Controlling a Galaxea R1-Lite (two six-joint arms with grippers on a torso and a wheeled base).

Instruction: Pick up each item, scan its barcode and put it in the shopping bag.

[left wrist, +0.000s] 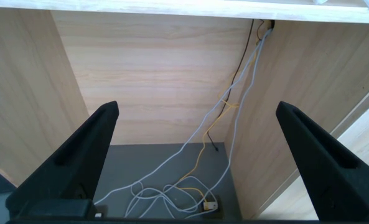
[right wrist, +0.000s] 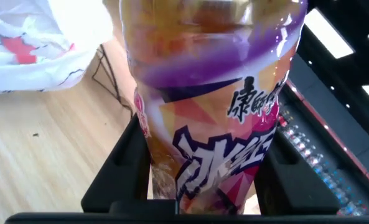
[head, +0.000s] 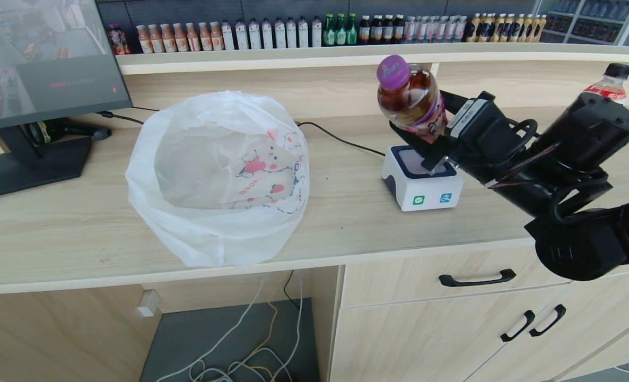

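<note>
We see the bottle [head: 410,98], purple-capped and tilted, clamped between the fingers of the right hand [head: 434,127] just above the scanner [head: 421,185], which stands right of the middle of the table [head: 54,233]. The open white bag [head: 219,175] sits well left of it, at the table's front edge. We find the left hand [left wrist: 198,107], fingers apart and empty, below the tabletop, facing loose cables [left wrist: 172,196].

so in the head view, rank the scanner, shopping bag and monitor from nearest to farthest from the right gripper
1. scanner, just under the right gripper holding the bottle
2. shopping bag, further to the left
3. monitor, at the far left
</note>
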